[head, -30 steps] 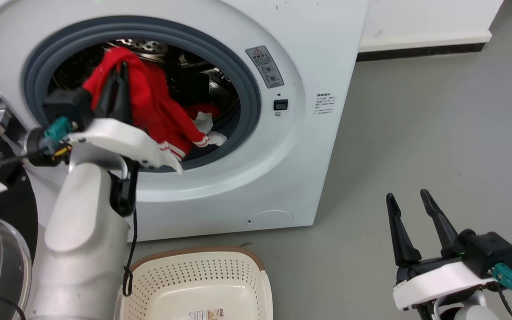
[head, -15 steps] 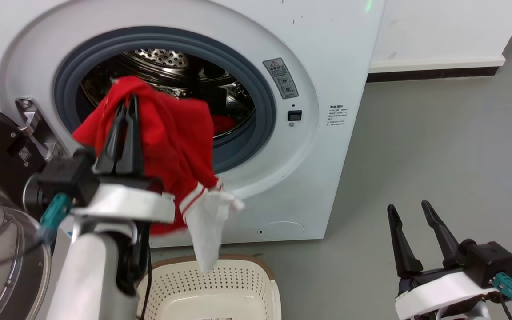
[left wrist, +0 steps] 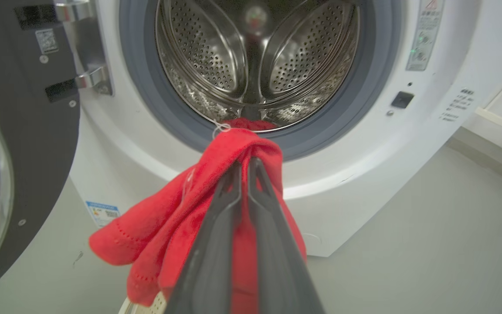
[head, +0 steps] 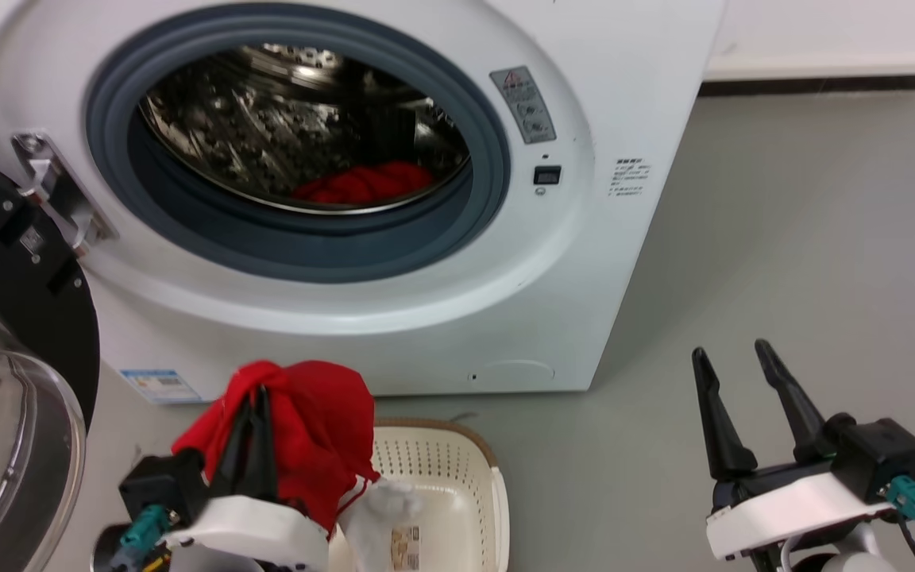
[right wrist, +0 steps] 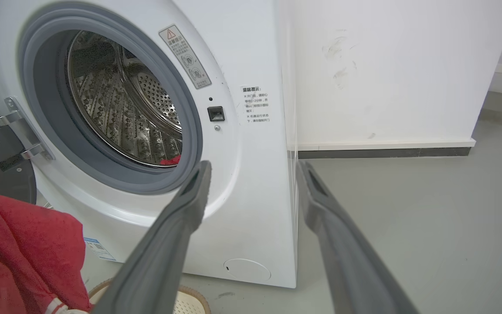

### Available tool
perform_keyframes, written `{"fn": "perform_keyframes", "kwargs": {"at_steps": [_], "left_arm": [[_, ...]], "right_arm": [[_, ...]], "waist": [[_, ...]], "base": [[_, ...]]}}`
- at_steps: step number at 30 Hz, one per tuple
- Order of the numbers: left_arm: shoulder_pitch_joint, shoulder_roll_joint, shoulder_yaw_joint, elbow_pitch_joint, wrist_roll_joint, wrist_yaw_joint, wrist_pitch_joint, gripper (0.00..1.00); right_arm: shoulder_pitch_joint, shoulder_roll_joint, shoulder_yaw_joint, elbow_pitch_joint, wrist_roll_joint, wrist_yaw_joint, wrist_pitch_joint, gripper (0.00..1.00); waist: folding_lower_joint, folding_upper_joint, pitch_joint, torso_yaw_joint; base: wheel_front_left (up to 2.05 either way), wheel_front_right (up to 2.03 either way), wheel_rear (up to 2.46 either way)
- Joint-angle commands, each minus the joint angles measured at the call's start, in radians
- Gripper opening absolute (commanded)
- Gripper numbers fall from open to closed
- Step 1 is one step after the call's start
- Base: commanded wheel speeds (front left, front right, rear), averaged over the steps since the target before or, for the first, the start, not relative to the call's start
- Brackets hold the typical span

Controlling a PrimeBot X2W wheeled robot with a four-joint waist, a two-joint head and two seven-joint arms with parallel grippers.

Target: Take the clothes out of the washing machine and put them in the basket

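My left gripper [head: 255,395] is shut on a red garment [head: 310,441] with white trim, held over the left end of the cream basket [head: 445,465]. The same red garment [left wrist: 181,218] drapes over the left gripper [left wrist: 245,162] in the left wrist view. A pale piece [head: 378,508] hangs from it into the basket. The washing machine [head: 584,238] stands open, with more red clothes [head: 366,183] low in its steel drum [head: 267,119]. My right gripper [head: 731,355] is open and holds nothing, over the floor at the lower right. In the right wrist view the right gripper [right wrist: 253,168] points at the machine's front corner.
The black-framed glass door [head: 5,381] stands swung open at the left, close to my left arm. Grey floor [head: 783,238] stretches to the right of the machine. A white wall with a dark skirting [right wrist: 386,152] runs behind.
My left gripper has drawn the red garment out of the drum and down to above the basket. The head camera has shifted too. The right gripper has stayed where it was.
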Motion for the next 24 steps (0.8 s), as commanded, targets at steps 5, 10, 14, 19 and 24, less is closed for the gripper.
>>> {"fn": "perform_keyframes", "kwargs": {"at_steps": [5, 10, 14, 19, 24], "left_arm": [[-0.012, -0.015, -0.026, 0.157, -0.024, -0.001, -0.057, 0.00], [-0.091, -0.021, -0.042, 0.358, -0.044, -0.017, -0.118, 0.00], [-0.194, -0.023, -0.051, 0.526, -0.045, -0.036, -0.153, 0.00], [-0.344, -0.019, -0.048, 0.744, -0.045, -0.058, -0.187, 0.00], [-0.482, -0.013, -0.041, 0.933, -0.028, -0.050, -0.215, 0.00]], "right_arm": [[-0.054, 0.001, 0.003, -0.012, -0.010, 0.000, -0.009, 1.00], [-0.105, 0.001, 0.013, -0.006, -0.009, 0.000, -0.021, 1.00], [-0.149, 0.001, 0.022, -0.008, -0.015, 0.000, -0.031, 1.00], [-0.200, 0.001, 0.033, -0.011, -0.018, 0.000, -0.039, 1.00], [-0.240, 0.001, 0.043, -0.005, -0.012, 0.000, -0.053, 1.00]], "waist": [[0.0001, 0.0000, 0.118, 0.012], [0.0001, 0.0000, 0.211, 0.011], [0.0001, 0.0000, 0.290, 0.004], [0.0001, 0.0000, 0.387, -0.018], [0.0001, 0.0000, 0.474, -0.046]], "base": [[0.00, 0.00, 0.00], [0.00, 0.00, 0.00], [0.00, 0.00, 0.00], [0.00, 0.00, 0.00], [0.00, 0.00, 0.00]]}}
